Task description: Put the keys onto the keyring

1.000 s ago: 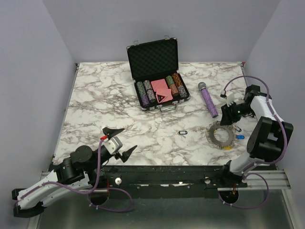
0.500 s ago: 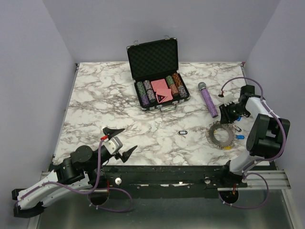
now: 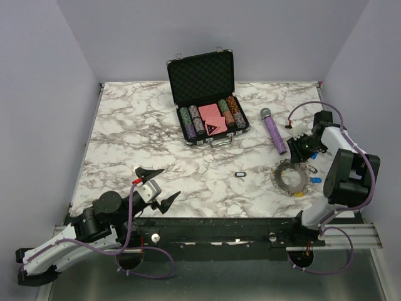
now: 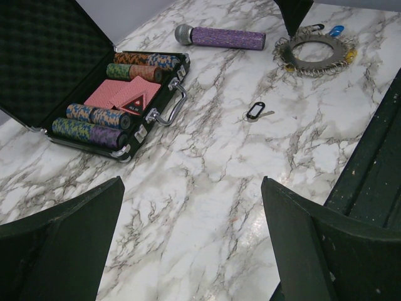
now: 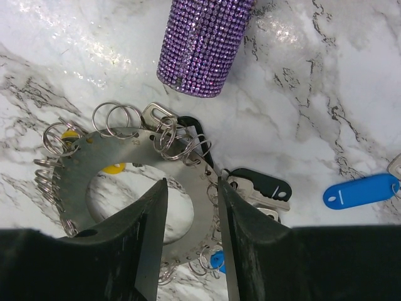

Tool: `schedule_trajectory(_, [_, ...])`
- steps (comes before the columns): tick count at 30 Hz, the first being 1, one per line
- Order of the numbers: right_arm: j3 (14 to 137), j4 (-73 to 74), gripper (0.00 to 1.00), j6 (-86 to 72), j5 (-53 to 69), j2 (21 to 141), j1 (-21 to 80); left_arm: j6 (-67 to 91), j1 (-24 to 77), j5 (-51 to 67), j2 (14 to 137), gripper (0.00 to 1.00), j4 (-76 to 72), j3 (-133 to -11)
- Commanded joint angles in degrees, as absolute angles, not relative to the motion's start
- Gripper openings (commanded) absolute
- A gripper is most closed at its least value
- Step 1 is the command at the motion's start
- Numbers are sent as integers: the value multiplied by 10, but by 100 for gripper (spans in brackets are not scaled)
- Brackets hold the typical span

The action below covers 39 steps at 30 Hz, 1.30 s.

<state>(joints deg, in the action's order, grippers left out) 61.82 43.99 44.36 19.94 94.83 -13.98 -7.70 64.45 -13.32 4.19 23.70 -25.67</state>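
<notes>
The keyring (image 5: pixel 81 163), lying on the table just beside the microphone (image 5: pixel 203 44), is apparently being secured. The right hand (image 5: pixel 192 188) is set astride its band, fingers apart; whether it is pinched cannot be told. The left hand (image 3: pixel 164 184) is held wide open. Next, the loose black key (image 3: pixel 240 174) must probably be fetched and threaded.

Left of the keyring (image 3: pixel 289 179): open marble (image 3: pixel 156 138), except one small black key (image 3: pixel 240 174). Just behind it: blocked by a purple microphone (image 3: pixel 274 132). Right of it: crowded with loose keys (image 3: pixel 315 180).

Black-and-white arms (image 3: pixel 103 207) carry purple cables (image 3: pixel 130 219); the left tool (image 4: pixel 191 188) has dark wedge fingers (image 4: pixel 62 251).
</notes>
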Motion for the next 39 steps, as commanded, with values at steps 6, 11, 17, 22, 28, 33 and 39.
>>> schedule_trajectory(6, [673,497,48,540,208,971,-140,-81,642,-121,40,99,235,-253])
schedule_trajectory(11, [693,511,48,537,229,996,-139,-82,641,-122,40,99,236,-253])
schedule_trajectory(17, [676,497,48,526,213,1000,-139,-82,641,-121,40,99,233,-252])
schedule_trajectory(22, [685,507,49,551,186,1001,-139,-82,641,-120,41,99,233,-253])
schedule_trajectory(28, [700,532,49,604,185,1019,-139,-82,641,-121,40,99,235,-253])
schedule_trajectory(33, [713,542,48,617,192,1037,-140,-82,641,-121,39,99,235,-254])
schedule_trajectory(39, [721,550,42,622,188,1047,-140,-82,641,-122,39,99,236,-253])
